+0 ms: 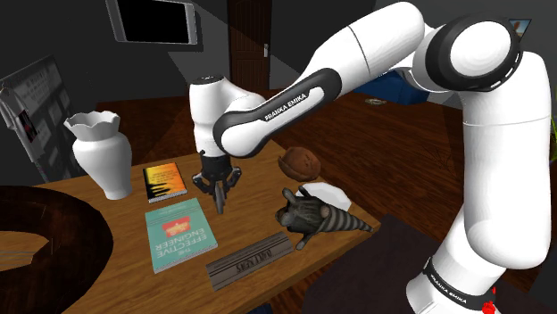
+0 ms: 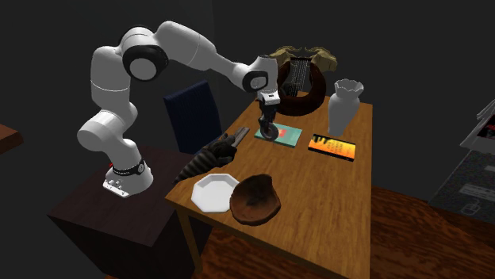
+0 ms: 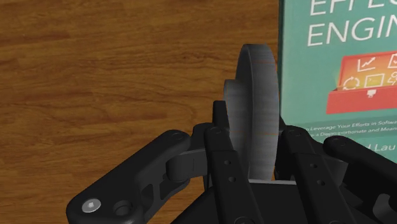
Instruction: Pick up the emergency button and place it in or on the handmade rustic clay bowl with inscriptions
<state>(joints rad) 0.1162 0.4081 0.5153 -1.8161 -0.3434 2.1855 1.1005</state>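
Note:
My black gripper (image 1: 220, 187) (image 2: 270, 125) (image 3: 256, 159) is shut on the emergency button (image 3: 256, 95), a grey disc with a raised round cap, held on edge between the fingers. It hangs low over the wooden table (image 1: 259, 201), beside the edge of a teal book (image 3: 343, 63) (image 1: 181, 234) (image 2: 282, 136). The button (image 2: 272, 135) shows just under the hand in the second exterior view. The brown clay bowl (image 1: 299, 163) (image 2: 255, 198) sits on the table's corner, well apart from the gripper.
A white octagonal dish (image 2: 214, 193) lies next to the bowl. A dark cone-shaped object (image 1: 317, 217) (image 2: 208, 160), a nameplate (image 1: 250, 259), an orange book (image 1: 163, 181) (image 2: 333, 147), a white vase (image 1: 100, 152) (image 2: 347, 103) and a big dark ring (image 1: 45, 241) also occupy the table.

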